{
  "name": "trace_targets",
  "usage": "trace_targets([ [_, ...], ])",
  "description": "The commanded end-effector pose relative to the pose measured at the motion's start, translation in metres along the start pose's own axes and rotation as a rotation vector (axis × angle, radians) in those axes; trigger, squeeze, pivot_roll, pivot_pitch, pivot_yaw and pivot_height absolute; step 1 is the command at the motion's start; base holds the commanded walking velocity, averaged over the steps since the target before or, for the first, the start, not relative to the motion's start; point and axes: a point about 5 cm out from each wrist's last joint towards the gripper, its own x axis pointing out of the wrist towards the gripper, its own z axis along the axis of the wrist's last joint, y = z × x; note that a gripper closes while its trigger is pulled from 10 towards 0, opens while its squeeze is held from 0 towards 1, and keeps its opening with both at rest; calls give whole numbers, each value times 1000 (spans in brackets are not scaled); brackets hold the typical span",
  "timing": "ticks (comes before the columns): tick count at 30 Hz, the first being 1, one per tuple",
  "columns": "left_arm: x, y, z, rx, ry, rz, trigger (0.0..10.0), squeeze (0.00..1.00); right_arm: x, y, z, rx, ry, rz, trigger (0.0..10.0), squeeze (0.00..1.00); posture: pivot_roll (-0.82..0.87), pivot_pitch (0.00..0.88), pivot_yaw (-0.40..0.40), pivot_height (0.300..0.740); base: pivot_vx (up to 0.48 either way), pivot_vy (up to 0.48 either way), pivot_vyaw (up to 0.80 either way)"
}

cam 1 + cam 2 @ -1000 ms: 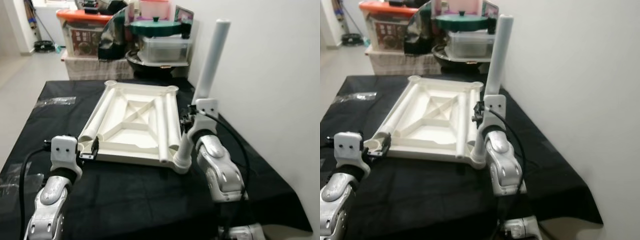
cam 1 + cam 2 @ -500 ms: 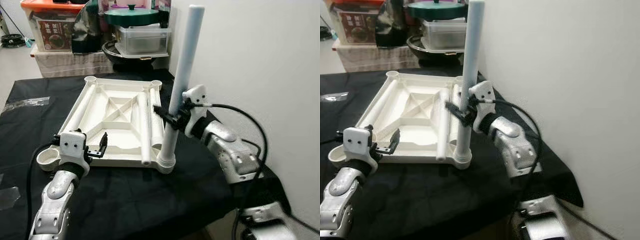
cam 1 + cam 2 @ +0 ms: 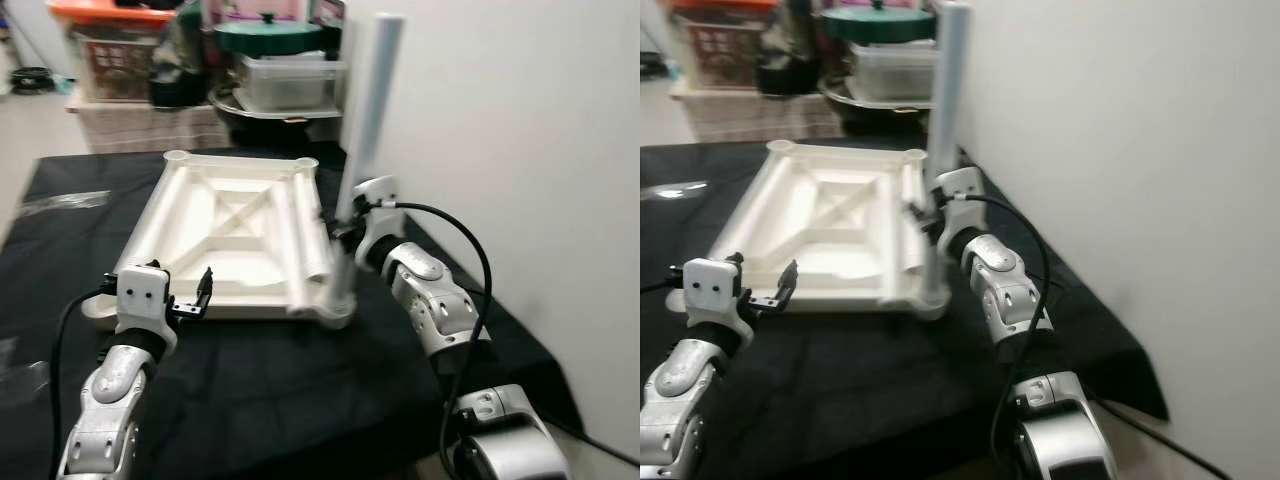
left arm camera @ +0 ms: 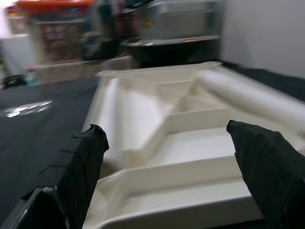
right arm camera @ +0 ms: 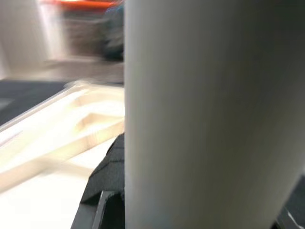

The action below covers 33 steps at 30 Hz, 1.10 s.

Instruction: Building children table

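Since half a second ago the head camera has swung, so the whole scene sits differently in view; the right arm has drawn in closer to the upright leg, and the left arm is nearly where it was.

White tabletop (image 3: 235, 225) lies upside down on the black-covered desk (image 3: 260, 390), ribbed underside up. One white leg (image 3: 368, 120) stands upright in the near right corner socket, just beside the wall. Three more legs lie loose on the underside: two along the right edge (image 3: 300, 235), one along the left edge (image 3: 150, 240).

Right gripper (image 3: 345, 228) is at the lower part of the upright leg. Right wrist view: the leg (image 5: 209, 114) is right up against the camera, with one black finger (image 5: 109, 181) showing beside it. Fingers closed around the leg.

Left gripper (image 3: 195, 300) is at the near left edge of the tabletop, level with its rim. Left wrist view: both fingers (image 4: 76, 167) spread wide, the tabletop's near edge (image 4: 181, 191) between them, not clamped. Cannot tell whether they touch it.

Behind the desk: storage boxes (image 3: 120, 55), a green lid (image 3: 265, 35) on a clear tub, all blurred.
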Motion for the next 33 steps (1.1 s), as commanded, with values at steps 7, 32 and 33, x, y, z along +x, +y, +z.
trace_targets([
  [7,2,-4,-2,3,6,-20,10000,0,-38,42,-3,62,-3,325,10000,0,68,0,-101,740,0,0,0],
  [32,2,-1,1,10,-5,-11,10000,0,-37,41,1,-11,31,1205,0,0,103,0,-117,740,0,0,0],
  [33,1,-1,0,12,-3,-14,10000,0,-25,39,-7,-22,71,1022,0,0,97,0,-113,740,0,0,0],
])
